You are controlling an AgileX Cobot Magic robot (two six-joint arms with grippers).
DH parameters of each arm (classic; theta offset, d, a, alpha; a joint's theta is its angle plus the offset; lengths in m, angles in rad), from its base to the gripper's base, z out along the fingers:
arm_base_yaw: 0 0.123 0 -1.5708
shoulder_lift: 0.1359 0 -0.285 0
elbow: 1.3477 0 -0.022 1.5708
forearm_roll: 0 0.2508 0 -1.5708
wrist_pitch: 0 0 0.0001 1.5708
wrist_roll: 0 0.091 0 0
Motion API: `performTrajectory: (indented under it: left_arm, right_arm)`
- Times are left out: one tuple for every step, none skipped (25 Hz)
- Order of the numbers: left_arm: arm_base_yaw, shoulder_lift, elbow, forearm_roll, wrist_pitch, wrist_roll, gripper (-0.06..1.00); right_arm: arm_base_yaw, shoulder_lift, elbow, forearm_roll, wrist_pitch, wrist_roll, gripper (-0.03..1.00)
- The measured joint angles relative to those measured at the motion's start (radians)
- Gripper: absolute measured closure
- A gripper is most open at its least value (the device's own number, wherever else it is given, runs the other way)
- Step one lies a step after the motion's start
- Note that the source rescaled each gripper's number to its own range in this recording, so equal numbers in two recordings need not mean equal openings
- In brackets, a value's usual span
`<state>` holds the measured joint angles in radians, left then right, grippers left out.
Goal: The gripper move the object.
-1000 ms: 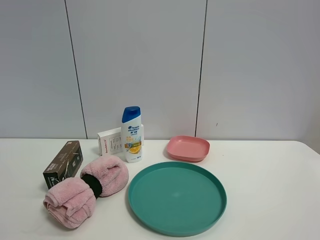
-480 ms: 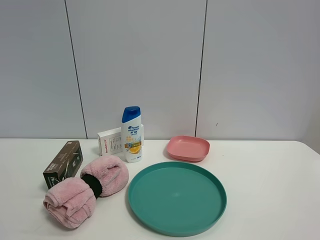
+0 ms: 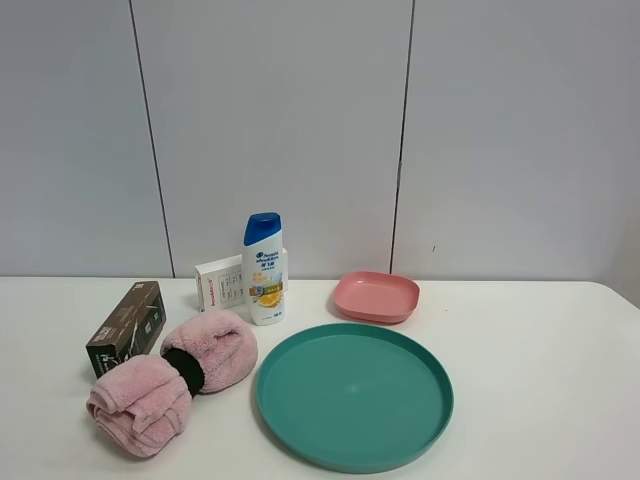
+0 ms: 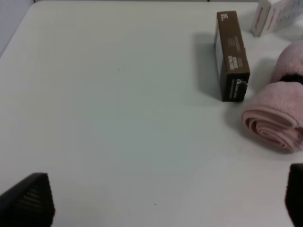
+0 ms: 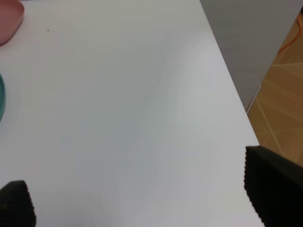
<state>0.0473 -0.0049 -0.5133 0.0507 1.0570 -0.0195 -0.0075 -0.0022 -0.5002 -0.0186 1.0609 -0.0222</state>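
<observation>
The dark brown box [image 3: 127, 325] with white lettering lies on the white table at the left, just behind the pink towel rolls; it also shows in the left wrist view [image 4: 231, 55]. Neither arm shows in the exterior high view. My left gripper [image 4: 161, 203] is open and empty, well short of the box, with one fingertip [image 4: 28, 201] at each lower corner of its view. My right gripper [image 5: 142, 194] is open and empty over bare table near the right edge, with both fingertips [image 5: 272, 182] low in its view.
Two pink rolled towels [image 3: 170, 378] lie in front of the box. A white box with red print [image 3: 219, 282] and a shampoo bottle [image 3: 264, 268] stand behind. A large teal plate [image 3: 354, 394] and a small pink dish [image 3: 376, 295] sit mid-table. The table edge [image 5: 232, 90] drops to the floor.
</observation>
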Motion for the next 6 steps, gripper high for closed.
performTrajectory:
  left_arm:
    - [0.0,0.0,0.0,0.0,0.0,0.0,-0.06]
    - [0.0,0.0,0.0,0.0,0.0,0.0,-0.06]
    - [0.0,0.0,0.0,0.0,0.0,0.0,-0.06]
    - [0.0,0.0,0.0,0.0,0.0,0.0,-0.06]
    - [0.0,0.0,0.0,0.0,0.0,0.0,-0.06]
    - [0.0,0.0,0.0,0.0,0.0,0.0,-0.06]
  right_arm:
    - [0.0,0.0,0.0,0.0,0.0,0.0,-0.03]
    - [0.0,0.0,0.0,0.0,0.0,0.0,-0.03]
    - [0.0,0.0,0.0,0.0,0.0,0.0,-0.03]
    - [0.0,0.0,0.0,0.0,0.0,0.0,-0.03]
    - [0.0,0.0,0.0,0.0,0.0,0.0,-0.03]
    - [0.0,0.0,0.0,0.0,0.0,0.0,-0.03]
